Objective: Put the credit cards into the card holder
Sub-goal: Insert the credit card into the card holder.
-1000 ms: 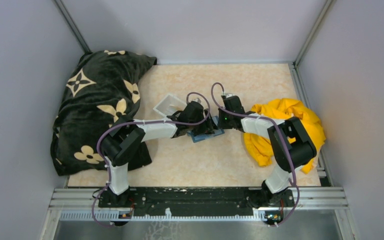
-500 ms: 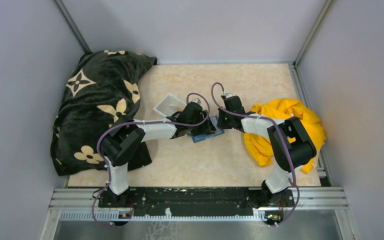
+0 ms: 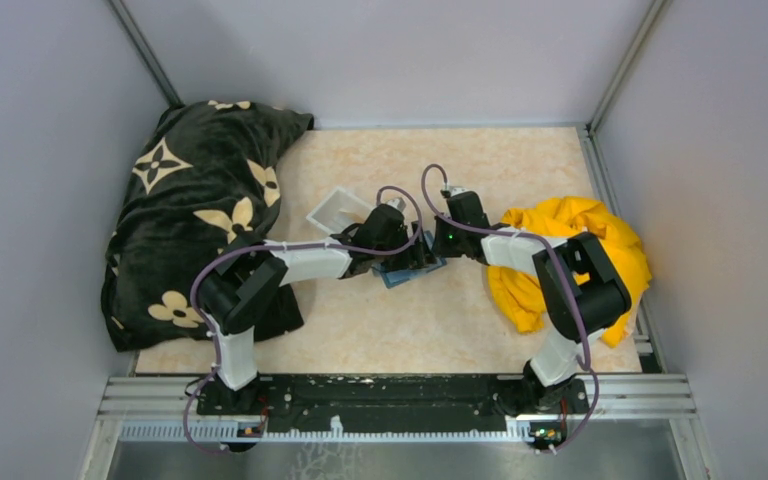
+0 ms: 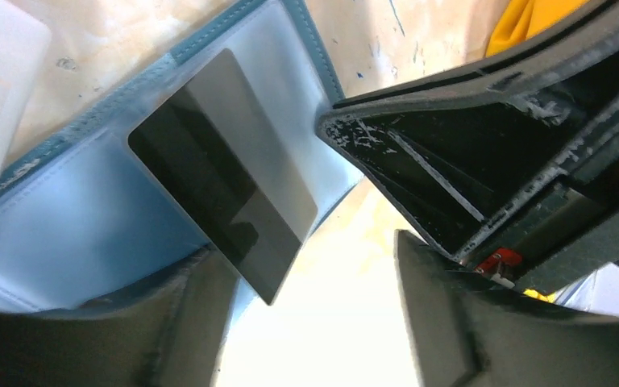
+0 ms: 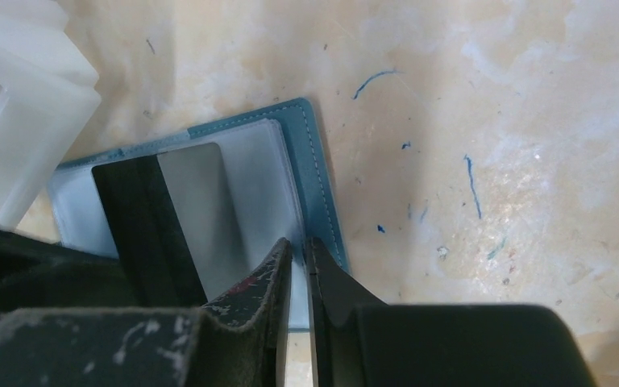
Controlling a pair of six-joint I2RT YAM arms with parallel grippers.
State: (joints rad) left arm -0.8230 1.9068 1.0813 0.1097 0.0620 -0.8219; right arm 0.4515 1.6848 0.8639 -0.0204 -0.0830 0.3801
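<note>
The card holder [image 5: 319, 173] is a teal wallet lying open on the table, with a clear sleeve inside. A grey credit card [image 5: 193, 214] with a black stripe lies slanted on that sleeve, one corner past the wallet's edge [image 4: 272, 290]. My left gripper [image 4: 300, 256] hovers open just over that corner, with the card's end showing between its fingers. My right gripper [image 5: 298, 248] is shut thinly on the wallet's near edge. From above, the wallet [image 3: 415, 271] sits between the left gripper [image 3: 404, 250] and the right gripper [image 3: 438, 243]. No other cards show.
A clear-white plastic tray [image 3: 337, 208] stands just left of the wallet, close to my left wrist. A black flowered cloth [image 3: 200, 200] fills the left side. A yellow cloth [image 3: 570, 250] lies under the right arm. Grey walls close in the table.
Both arms stay at the card holder. The left wrist has edged slightly to the right. Nothing else visibly differs.
</note>
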